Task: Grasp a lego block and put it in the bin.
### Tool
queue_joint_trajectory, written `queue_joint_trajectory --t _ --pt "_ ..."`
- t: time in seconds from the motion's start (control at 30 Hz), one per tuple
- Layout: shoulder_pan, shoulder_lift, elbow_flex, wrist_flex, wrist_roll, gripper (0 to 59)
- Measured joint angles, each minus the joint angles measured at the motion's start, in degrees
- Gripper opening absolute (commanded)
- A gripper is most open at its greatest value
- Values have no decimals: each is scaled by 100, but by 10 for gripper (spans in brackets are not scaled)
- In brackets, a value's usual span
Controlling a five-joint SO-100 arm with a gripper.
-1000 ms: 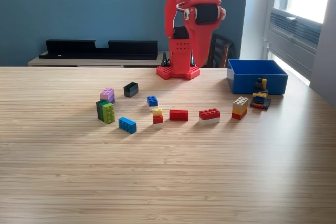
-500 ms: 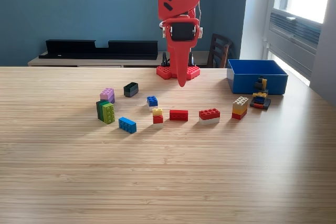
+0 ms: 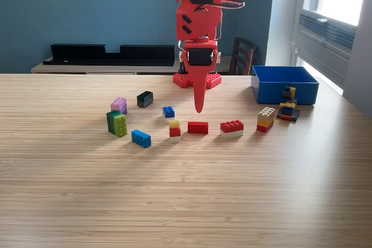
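Observation:
Several lego blocks lie across the wooden table. A red block [image 3: 197, 127] sits in the middle, between a yellow-on-red block [image 3: 174, 128] and a red-on-white block [image 3: 232, 126]. My red gripper [image 3: 199, 108] points straight down just above and behind the red block. Its fingers are partly open with nothing between them. The blue bin [image 3: 285, 92] stands at the exterior view's right, well apart from the gripper.
Further blocks: small blue [image 3: 168, 111], blue [image 3: 140, 138], green pair [image 3: 117, 124], purple [image 3: 119, 105], dark green [image 3: 145, 99]. A white-yellow-red stack [image 3: 266, 118] and a dark mixed stack [image 3: 288, 108] stand in front of the bin. The arm's base [image 3: 197, 79] sits at the table's back.
The arm has unfolded. The gripper swung down and forward, its tip dropping to just above the middle row of blocks. No block has moved.

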Motion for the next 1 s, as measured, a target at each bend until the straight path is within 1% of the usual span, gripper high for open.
queue_joint_trajectory --t 0.07,0.47,0.83,1.0 --pt "0 0 35 -26 0 197" --pt "0 0 272 -677 -88 202" --pt "0 0 272 -729 -88 197" --pt "0 -501 193 -721 -88 201"
